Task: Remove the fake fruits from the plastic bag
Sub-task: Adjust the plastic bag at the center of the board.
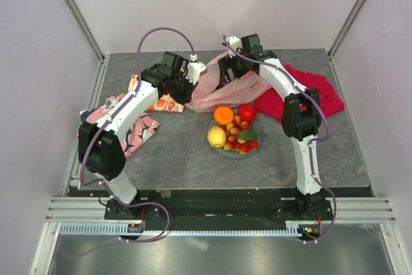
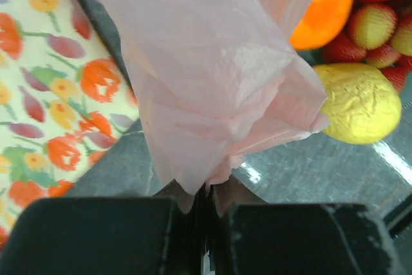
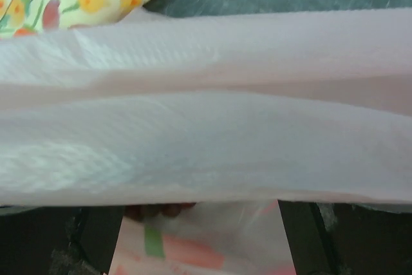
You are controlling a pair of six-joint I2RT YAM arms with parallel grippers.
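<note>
Bag (image 1: 222,91): upper centre, long axis left-right, between grippers.
Left gripper (image 2: 205,203): clamped on its end.
Right gripper (image 3: 199,223): apart, film across.
Fruits (image 1: 235,132): below bag, mid-frame.

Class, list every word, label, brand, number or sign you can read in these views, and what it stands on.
No readable text anywhere.
Green and pink marks low in the right wrist view, on or behind the thin translucent pale-pink plastic bag: too blurred to read.
Orange-and-white printed cloth: pictures only, no letters.
</note>
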